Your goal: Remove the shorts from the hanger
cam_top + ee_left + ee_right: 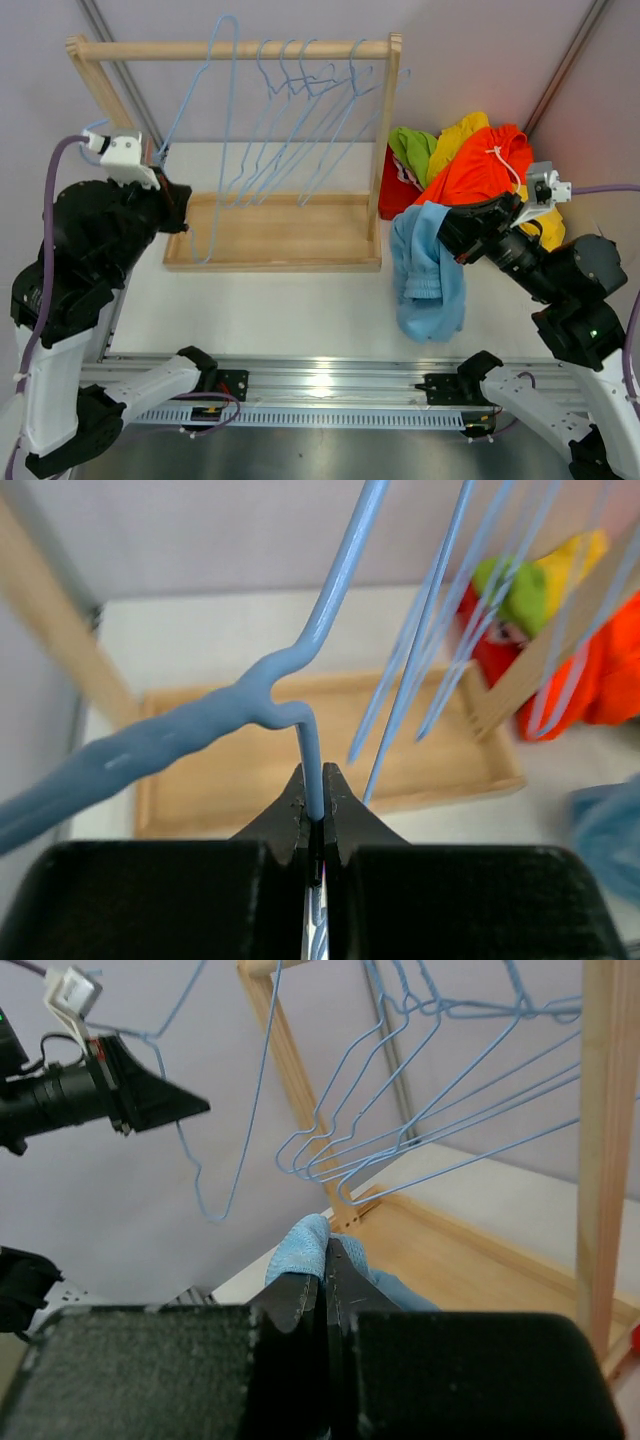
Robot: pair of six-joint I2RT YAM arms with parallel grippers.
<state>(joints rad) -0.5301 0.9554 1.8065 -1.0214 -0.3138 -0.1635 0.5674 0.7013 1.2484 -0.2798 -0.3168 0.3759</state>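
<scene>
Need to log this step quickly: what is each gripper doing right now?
Left gripper: shut on the blue wire hanger.
Right gripper: shut on the light blue shorts.

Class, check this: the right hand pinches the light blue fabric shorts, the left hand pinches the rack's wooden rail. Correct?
No: the left wrist view shows the left hand pinching a light blue wire hanger instead. The right hand does pinch the light blue fabric shorts.

light blue shorts (430, 285), orange-red shorts (475, 178), blue hanger (250, 698)
</scene>
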